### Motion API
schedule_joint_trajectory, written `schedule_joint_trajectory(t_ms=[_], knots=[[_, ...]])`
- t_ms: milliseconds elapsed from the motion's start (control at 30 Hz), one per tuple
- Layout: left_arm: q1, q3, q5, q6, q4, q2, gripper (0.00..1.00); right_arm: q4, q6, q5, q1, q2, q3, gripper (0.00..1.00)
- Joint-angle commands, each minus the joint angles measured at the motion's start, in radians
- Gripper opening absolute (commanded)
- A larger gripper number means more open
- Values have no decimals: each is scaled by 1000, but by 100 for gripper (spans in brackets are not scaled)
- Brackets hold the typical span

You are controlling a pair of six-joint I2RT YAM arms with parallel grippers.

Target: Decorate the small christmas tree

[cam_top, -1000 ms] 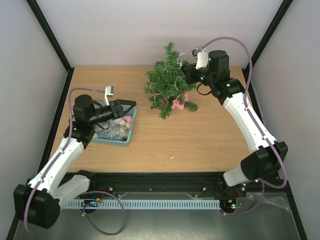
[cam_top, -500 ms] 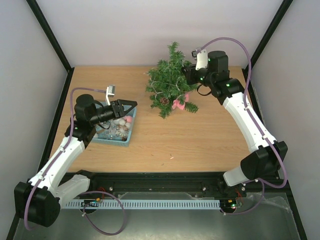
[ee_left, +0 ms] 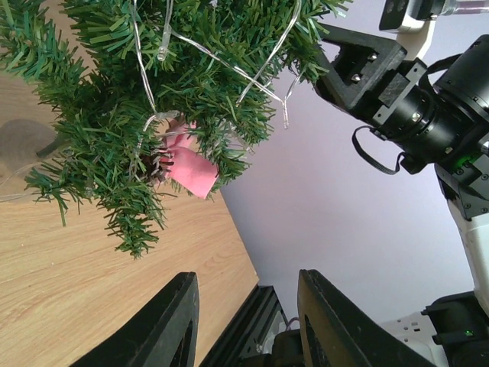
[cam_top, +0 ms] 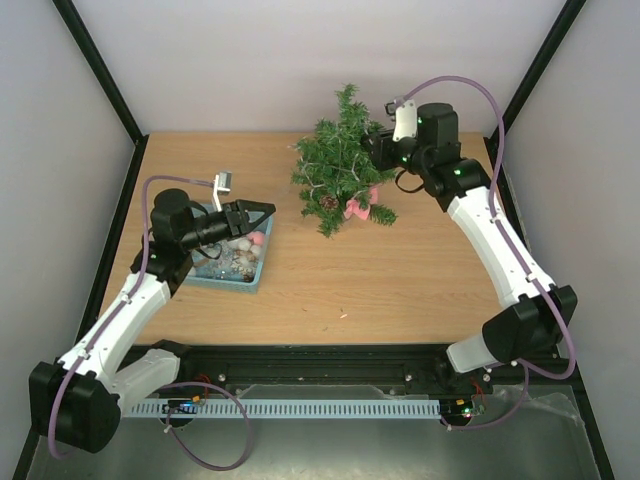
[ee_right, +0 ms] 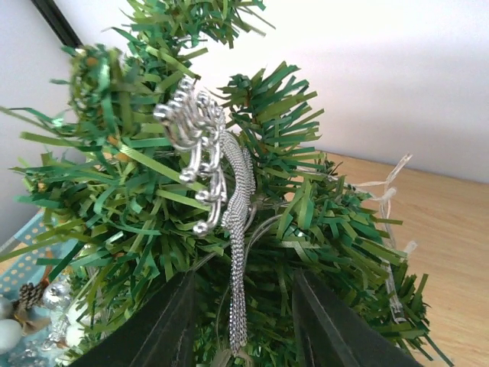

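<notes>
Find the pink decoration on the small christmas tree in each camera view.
Top external: pink decoration at the lower right edge of the small christmas tree.
Left wrist: left of centre, beneath the branches.
Right wrist: not in it.
Shared landmark: the tree, in all three views.

Teal basket (cam_top: 262,264) left on wooden table (cam_top: 400,270); black rail (cam_top: 350,356), white slotted strip (cam_top: 330,408) along near edge.

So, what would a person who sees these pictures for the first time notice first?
The small christmas tree at the far middle of the table stands out most, dark green against the pale wood. Close up, a silver ornament hangs on its branches, and a pink ornament shows lower down. On the left, a teal basket holds more small decorations.
</notes>
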Motion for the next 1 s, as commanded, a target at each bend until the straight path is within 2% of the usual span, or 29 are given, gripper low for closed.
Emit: schedule_joint_trajectory(t_ms=[0,367,533,667,700,733,767,867,967], knots=[[-3,-8,-4,3,34,7,37,-6,2,5,7,-62,-8,38],[-6,-5,-34,3,-6,39,39,-13,13,36,6,-129,-46,59],[-25,1,-58,13,-52,53,45,-14,35,72,5,-168,-54,68],[-94,-9,-109,13,-78,74,57,7,141,188,5,-243,-76,74],[-119,-14,-131,7,-82,82,59,12,178,239,5,-271,-92,79],[-144,-22,-152,-4,-75,91,61,15,232,276,5,-297,-108,92],[-167,-31,-162,-17,-60,102,62,13,271,305,4,-325,-126,100],[-228,-56,-210,-66,-30,138,61,-26,342,362,4,-382,-164,99],[-267,-82,-253,-125,43,180,47,-21,391,393,4,-455,-247,99]])
